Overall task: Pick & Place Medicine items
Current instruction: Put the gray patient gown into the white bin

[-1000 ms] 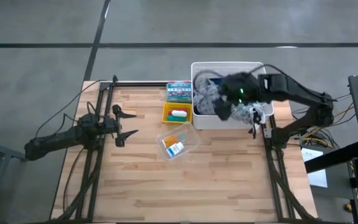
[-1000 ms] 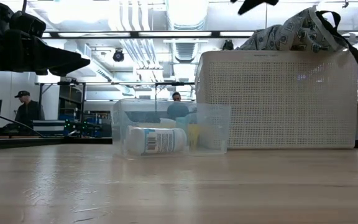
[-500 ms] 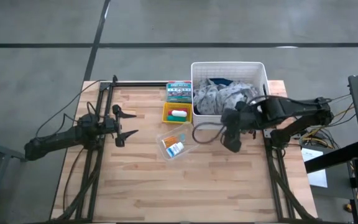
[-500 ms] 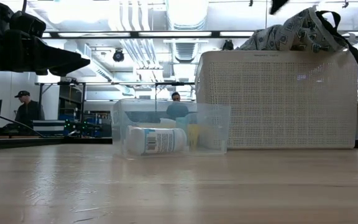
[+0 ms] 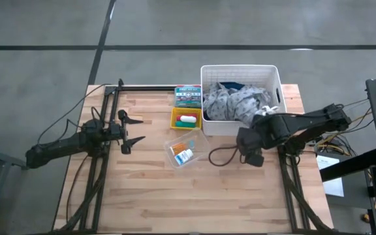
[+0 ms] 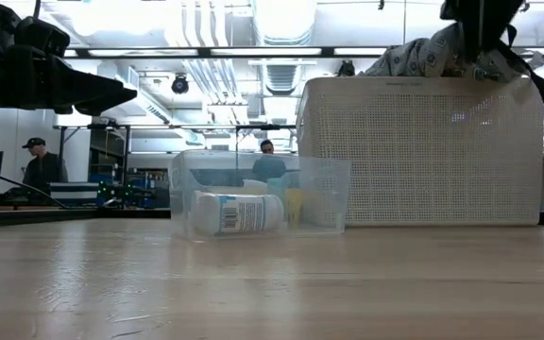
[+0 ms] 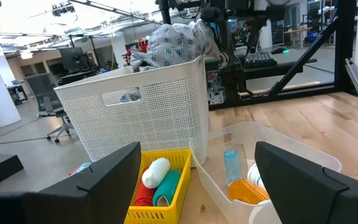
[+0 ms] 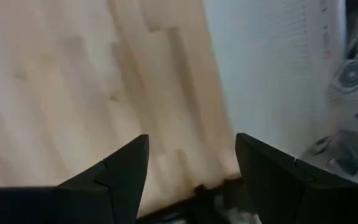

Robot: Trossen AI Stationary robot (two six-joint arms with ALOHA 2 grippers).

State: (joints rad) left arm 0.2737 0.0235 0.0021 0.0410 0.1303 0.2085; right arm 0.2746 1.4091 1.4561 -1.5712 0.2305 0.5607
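Note:
A yellow tray (image 5: 187,119) holds white (image 7: 156,171), green (image 7: 169,186) and red (image 7: 142,196) tubes. A clear container (image 5: 187,151) in front of it holds an orange pack (image 5: 183,145) and a white-and-blue bottle (image 5: 185,156), which lies on its side (image 6: 239,212). My left gripper (image 5: 130,130) is open and empty, level above the table's left part, pointing at these (image 7: 197,186). My right gripper (image 5: 248,149) is open and empty (image 8: 191,171), pointing down over bare wood just near of the white basket (image 5: 240,98).
The white basket (image 6: 423,151) at the far right holds a grey dotted cloth (image 5: 237,103) over a dark blue cloth (image 5: 232,85). A teal box (image 5: 188,96) lies behind the yellow tray. A dark cable loop (image 5: 220,156) hangs beside my right gripper. Bare wood lies toward the near edge.
My right gripper has gone from above the basket toward the table's near edge and down, and now hangs over the wood in front of the basket. The cloths stay in the basket.

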